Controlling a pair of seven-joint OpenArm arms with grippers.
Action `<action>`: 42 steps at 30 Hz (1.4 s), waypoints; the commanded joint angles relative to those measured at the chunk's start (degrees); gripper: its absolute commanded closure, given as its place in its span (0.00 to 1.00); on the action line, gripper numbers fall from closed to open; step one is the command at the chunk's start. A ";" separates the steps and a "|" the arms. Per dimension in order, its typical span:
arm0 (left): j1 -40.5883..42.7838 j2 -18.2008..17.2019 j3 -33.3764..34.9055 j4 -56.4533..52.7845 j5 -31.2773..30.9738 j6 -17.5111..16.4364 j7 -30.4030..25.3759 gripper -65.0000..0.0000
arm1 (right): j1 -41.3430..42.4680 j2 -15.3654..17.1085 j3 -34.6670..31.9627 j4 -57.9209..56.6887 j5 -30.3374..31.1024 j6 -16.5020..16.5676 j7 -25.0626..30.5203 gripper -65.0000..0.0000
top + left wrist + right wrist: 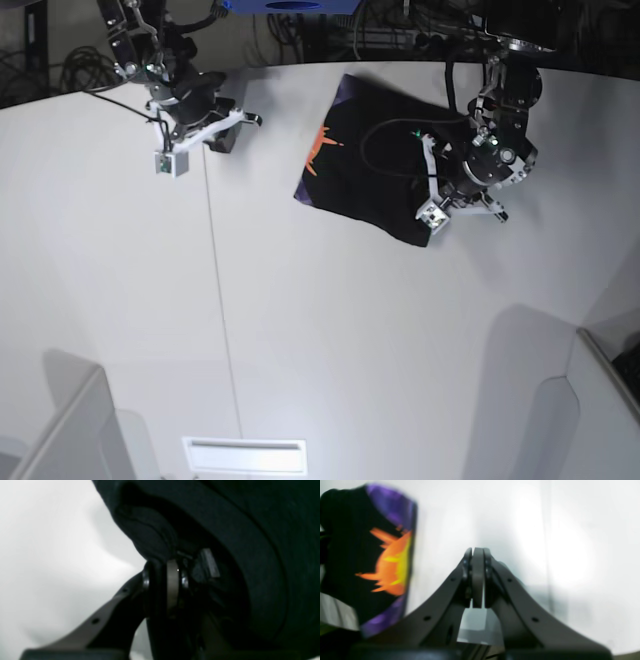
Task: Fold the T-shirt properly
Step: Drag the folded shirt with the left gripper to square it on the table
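Note:
The black T-shirt [365, 165] lies folded into a rough rectangle at the back middle of the white table [330, 330], with its orange and purple print at its left edge. My left gripper [452, 178] sits at the shirt's right edge. In the left wrist view the left gripper [172, 563] is shut on a bunched fold of the T-shirt [250, 517]. My right gripper [225, 135] is over bare table to the left of the shirt. In the right wrist view the right gripper [477, 552] is shut and empty, with the T-shirt [342, 562] at the frame's left.
A thin seam [215, 280] runs down the table. Grey panels stand at the front left [60, 420] and front right [530, 400]. A white slot [245, 455] sits at the front edge. Cables and equipment [300, 20] lie behind the table.

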 commanded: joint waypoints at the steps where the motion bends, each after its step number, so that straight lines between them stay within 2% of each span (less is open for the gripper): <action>1: -1.01 -1.02 1.04 0.18 1.12 0.24 0.92 1.00 | -0.54 0.28 0.35 1.14 0.28 0.29 1.56 1.00; 5: -5.23 -2.52 7.02 0.10 1.91 0.24 0.92 1.00 | -2.47 0.28 0.35 1.14 0.28 0.29 3.76 1.00; 11: -12.52 -5.94 19.68 0.10 1.56 -0.29 0.84 1.00 | -3.70 0.02 0.35 0.96 0.28 0.20 5.52 1.00; 15: -16.74 -6.03 24.52 0.01 2.00 -4.25 0.84 1.00 | -3.70 -0.25 1.85 0.79 0.11 0.11 5.52 1.00; 20: -21.05 -6.03 28.12 0.01 2.00 -9.21 0.66 1.00 | -4.67 -3.06 5.63 0.61 0.02 0.11 5.08 1.00; 28: -27.12 -7.70 39.11 -5.79 1.91 -9.21 -8.04 1.00 | -6.87 -6.23 7.65 0.17 -0.07 -0.24 5.43 1.00; 31: -27.29 -7.70 39.99 -7.38 2.00 -9.21 -11.47 1.00 | -6.87 -8.07 7.65 -0.71 -2.44 -0.24 5.43 1.00; 36: -29.67 -7.26 40.25 -10.45 2.00 -9.21 -14.20 1.00 | -6.87 -15.02 7.65 -2.29 -12.90 -0.24 5.34 1.00; 39: -33.01 -7.61 44.65 -12.48 2.00 -9.21 -15.52 1.00 | -6.95 -18.53 7.38 -2.29 -16.95 -0.24 5.16 1.00; 42: -35.12 -8.41 48.69 -14.32 2.00 -9.21 -19.47 1.00 | -6.95 -19.94 7.12 -2.29 -17.65 -0.24 5.16 1.00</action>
